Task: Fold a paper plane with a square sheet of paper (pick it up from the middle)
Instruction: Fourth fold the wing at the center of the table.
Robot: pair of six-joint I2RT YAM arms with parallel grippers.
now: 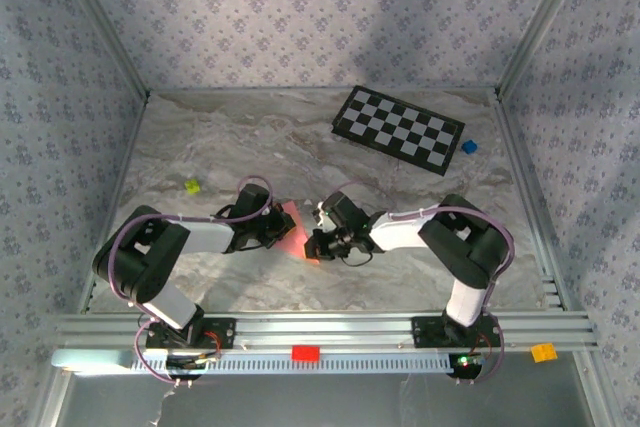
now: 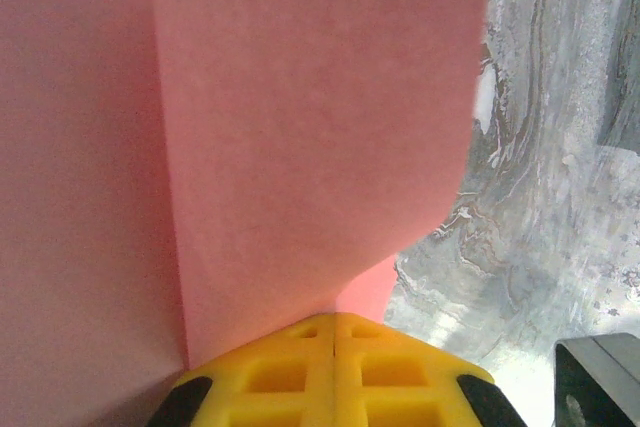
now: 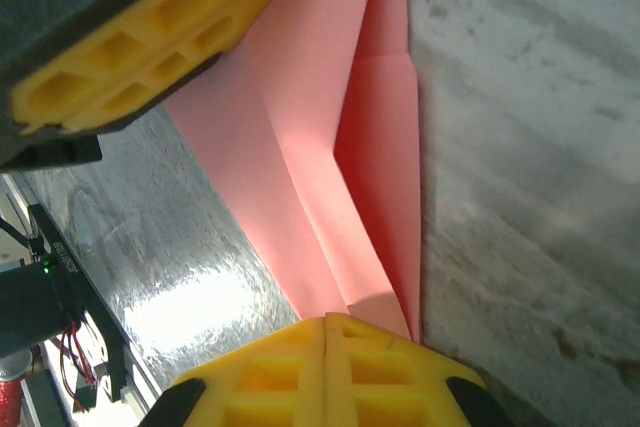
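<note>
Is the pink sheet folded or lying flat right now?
Folded: the pink sheet shows overlapping layers and sharp creases, pinched by the shut left claw and right claw.

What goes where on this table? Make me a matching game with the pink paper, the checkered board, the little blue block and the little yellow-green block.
Things:
1. pink paper
2. checkered board
3. blue block
4. yellow-green block

Places:
A. just past the checkered board's right end
B. far right, lying flat
C. in the middle, pinched by the left pincer and the right pincer
D. alone on the left side

Pairs: 1-C, 2-B, 3-A, 4-D
</note>
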